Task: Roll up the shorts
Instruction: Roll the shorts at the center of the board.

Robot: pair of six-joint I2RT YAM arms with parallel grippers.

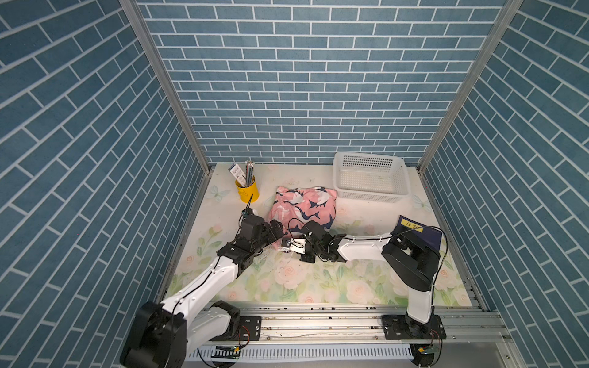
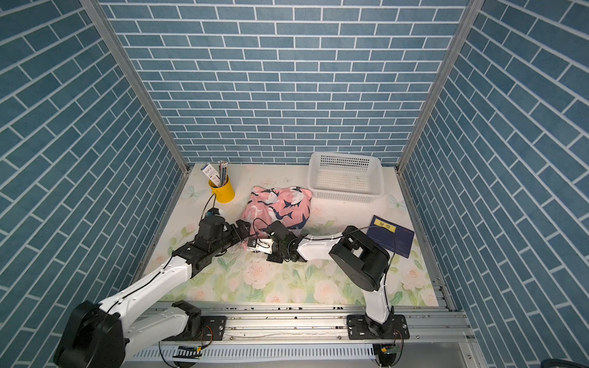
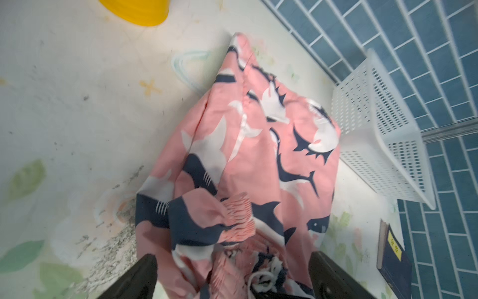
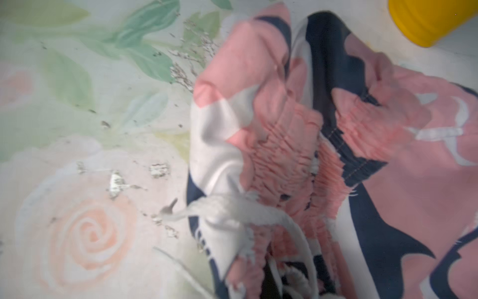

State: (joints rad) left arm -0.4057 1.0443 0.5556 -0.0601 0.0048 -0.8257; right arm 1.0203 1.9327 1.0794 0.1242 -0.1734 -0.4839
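Here, the shorts lie bunched between two grippers

The table (image 1: 318, 286) has pink roses and green leaves printed all over it. A white basket (image 1: 369, 196) with little holes stands at the back, on the right side. Just beside its front corner lie the shorts (image 1: 306, 204), pink with dark blue and white sharks. They sit in a loose, crumpled heap near the middle of the table, not rolled up. A dark blue book (image 2: 390, 237) with a yellow label lies flat near the right edge. A yellow cup (image 1: 247, 191) full of pencils stands at the back left. Both arms reach in to the near end of the shorts. The left gripper (image 3: 232, 257) is spread wide, and the shorts lie below its fingers (image 3: 139, 274). The right gripper (image 1: 284, 246) is closed tight and seems to pinch the waistband end, though its tips are hidden. The white string (image 4: 232, 209) hangs in loops there.
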